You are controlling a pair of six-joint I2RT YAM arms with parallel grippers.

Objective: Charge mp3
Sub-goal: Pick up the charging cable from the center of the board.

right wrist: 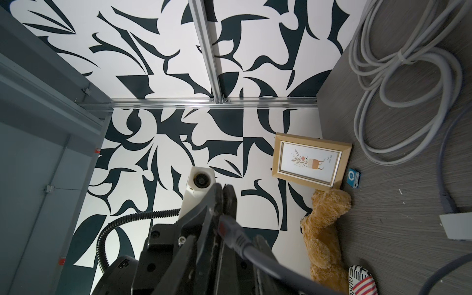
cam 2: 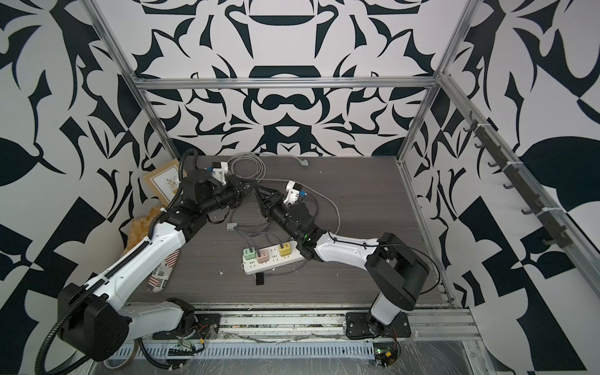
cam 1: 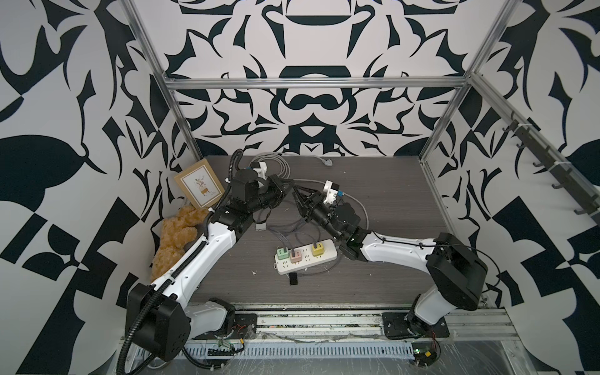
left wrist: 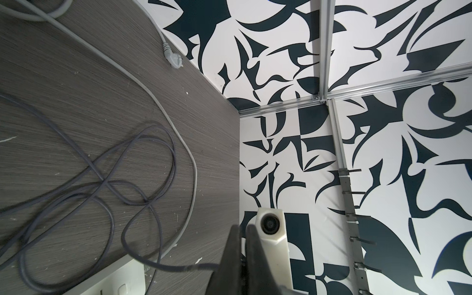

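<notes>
left gripper (cam 1: 289, 186): jaws pressed together, nothing seen between them. it meets the right gripper (cam 1: 297, 194) tip to tip above the middle of the desk (cam 1: 373, 276). right gripper: closing on the grey plug (right wrist: 229, 232) of a dark cable, as i read the right wrist view.

along the desk's left edge: teddy bear (cam 1: 175, 237) lying down, picture frame (cam 1: 199, 186) leaning on the wall behind it. white power strip (cam 1: 328, 256) lies near the front middle. coiled grey cable (right wrist: 398, 58) sits at the back.

on the strip, plugged in: green cube (cam 1: 281, 252) and pink cube (cam 1: 296, 255) side by side, yellow cube (cam 1: 316, 250) apart from them. small black device (cam 1: 293, 279) lies just in front of the strip.

mp3 (right wrist: 353, 178): bright blue, on the desk just beside the frame's corner, well apart from both grippers. i find it only in the right wrist view.
</notes>
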